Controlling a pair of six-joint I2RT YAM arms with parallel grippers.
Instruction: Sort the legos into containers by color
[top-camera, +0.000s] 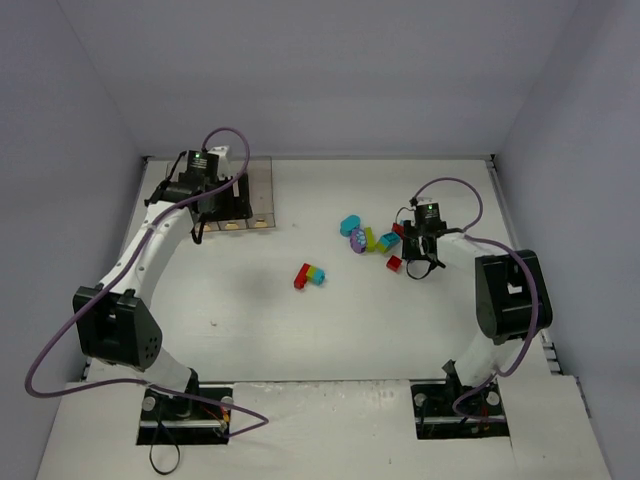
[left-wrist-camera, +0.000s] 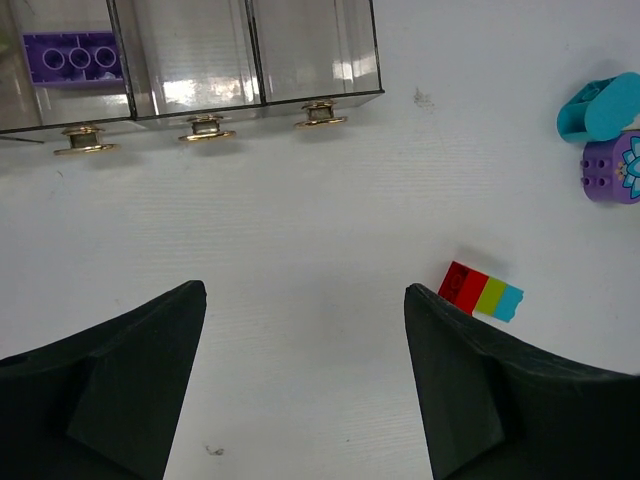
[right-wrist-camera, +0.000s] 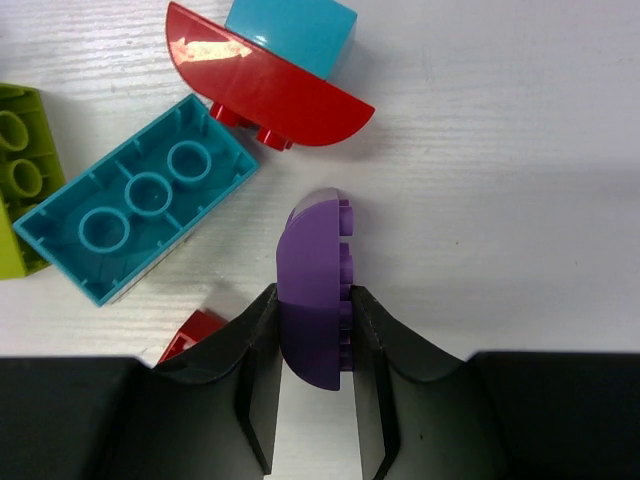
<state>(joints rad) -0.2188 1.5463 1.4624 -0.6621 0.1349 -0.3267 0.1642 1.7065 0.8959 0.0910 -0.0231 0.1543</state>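
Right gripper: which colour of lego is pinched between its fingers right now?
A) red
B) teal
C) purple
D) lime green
C: the right wrist view shows the right gripper shut on a purple rounded brick, while the teal brick and the red piece lie loose beside it.

The clear containers (left-wrist-camera: 250, 50) are seen along the top edge, three compartments in view, each fronted by a brass knob (left-wrist-camera: 207, 128). A purple brick (left-wrist-camera: 72, 58) is held in the leftmost visible compartment. The left gripper (left-wrist-camera: 305, 295) is spread wide over the white table (left-wrist-camera: 320, 200). A red, lime and teal brick (left-wrist-camera: 481, 292) is seen just beside the right-hand finger. A teal piece (left-wrist-camera: 600, 108) and a purple round piece (left-wrist-camera: 612, 172) are found touching at the right edge.
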